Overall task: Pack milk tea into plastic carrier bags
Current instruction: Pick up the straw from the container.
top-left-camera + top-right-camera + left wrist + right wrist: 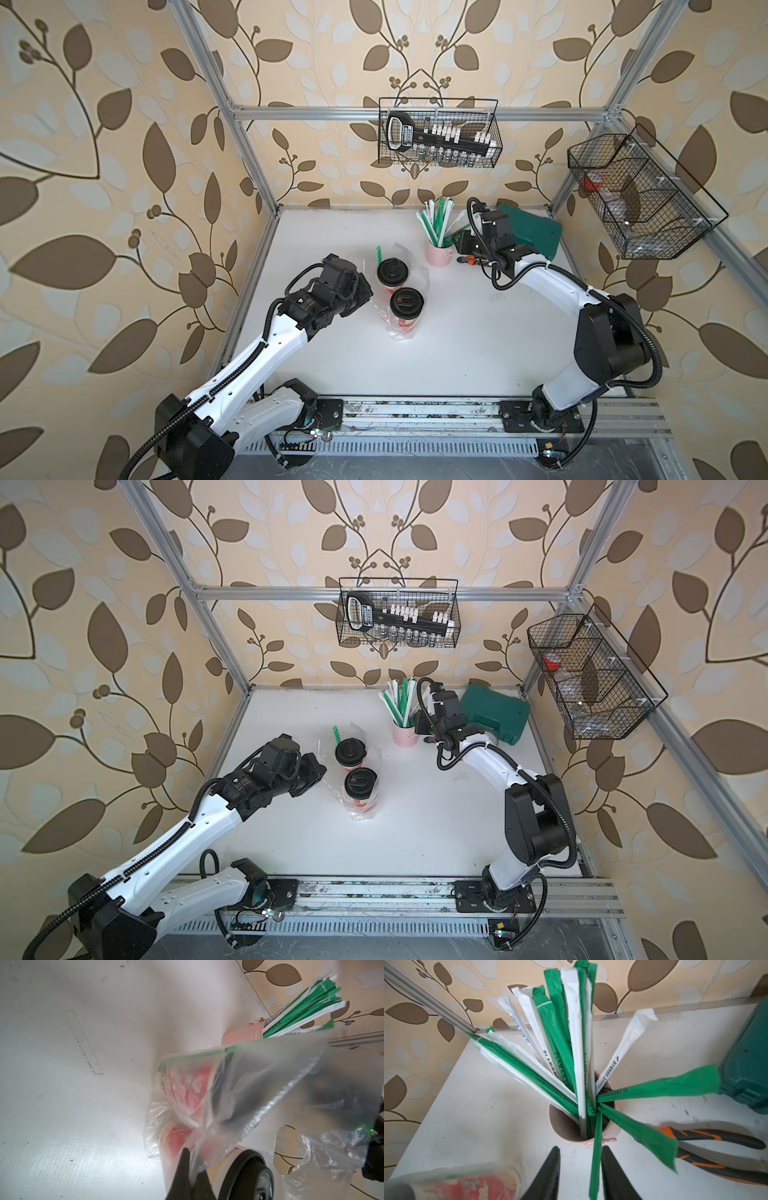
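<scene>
Centrally on the counter [478, 332], the two lidded red cups [392, 271] stand inside the clear bag [394, 332], its edge pinched tight in the left claw [194, 1161]. The right claw [581, 1148], fingers apart around one green straw [596, 1163], hovers at the pink straw cup [564, 1126]; pliers [720, 1138] and a green case [747, 1064] crowd beside it.

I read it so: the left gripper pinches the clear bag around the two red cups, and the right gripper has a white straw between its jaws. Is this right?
Not quite. The straw between the jaws of the right gripper is green, not white; the right wrist view shows it. The rest holds: the left gripper pinches the clear bag around the two red cups.
</scene>
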Robot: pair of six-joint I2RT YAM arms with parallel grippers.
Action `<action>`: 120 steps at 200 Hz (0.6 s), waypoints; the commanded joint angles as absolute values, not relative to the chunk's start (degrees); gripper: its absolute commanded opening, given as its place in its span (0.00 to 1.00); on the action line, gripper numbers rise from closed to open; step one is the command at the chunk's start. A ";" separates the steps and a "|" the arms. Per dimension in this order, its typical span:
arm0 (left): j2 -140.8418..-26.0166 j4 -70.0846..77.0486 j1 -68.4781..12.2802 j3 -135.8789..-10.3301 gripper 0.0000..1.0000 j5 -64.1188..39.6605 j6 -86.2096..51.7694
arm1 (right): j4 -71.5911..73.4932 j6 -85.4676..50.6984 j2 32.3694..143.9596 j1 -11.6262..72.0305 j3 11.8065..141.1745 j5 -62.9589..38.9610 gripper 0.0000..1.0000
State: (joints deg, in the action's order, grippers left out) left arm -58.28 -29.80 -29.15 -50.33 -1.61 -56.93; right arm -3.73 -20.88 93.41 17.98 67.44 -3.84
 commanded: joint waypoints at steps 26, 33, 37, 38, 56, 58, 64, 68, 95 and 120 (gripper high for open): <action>-57.57 -29.71 -28.43 -50.80 0.00 -2.00 -55.81 | 7.85 -20.91 91.93 18.46 60.56 -1.47 0.36; -57.49 -29.71 -28.45 -50.87 0.00 -2.02 -55.89 | 9.64 -21.08 91.85 18.40 59.64 -1.58 0.36; -57.50 -29.85 -28.47 -50.85 0.00 -2.01 -55.80 | 10.84 -21.15 91.76 18.38 59.10 -1.66 0.37; -57.49 -29.87 -28.43 -50.87 0.00 -2.02 -55.81 | 11.13 -21.21 91.76 18.37 58.95 -1.71 0.36; -57.43 -29.80 -28.40 -50.93 0.00 -1.93 -55.73 | 15.13 -21.49 91.34 18.70 56.74 -0.80 0.36; -57.40 -29.84 -28.39 -50.97 0.00 -1.93 -55.75 | 15.41 -21.57 91.32 18.72 56.59 -0.62 0.36; -57.45 -29.88 -28.34 -50.98 0.00 -1.90 -55.72 | 16.10 -21.80 91.37 18.72 56.16 -0.29 0.36; -57.40 -29.88 -28.37 -50.98 0.00 -1.93 -55.77 | 16.87 -21.87 91.33 18.72 55.81 -0.14 0.36; -57.57 -29.79 -28.31 -50.98 0.00 -2.05 -55.73 | 20.12 -23.17 92.05 18.66 55.13 0.61 0.33; -57.74 -29.81 -28.34 -50.98 0.00 -2.10 -55.73 | 22.02 -24.54 93.56 18.69 55.40 1.04 0.28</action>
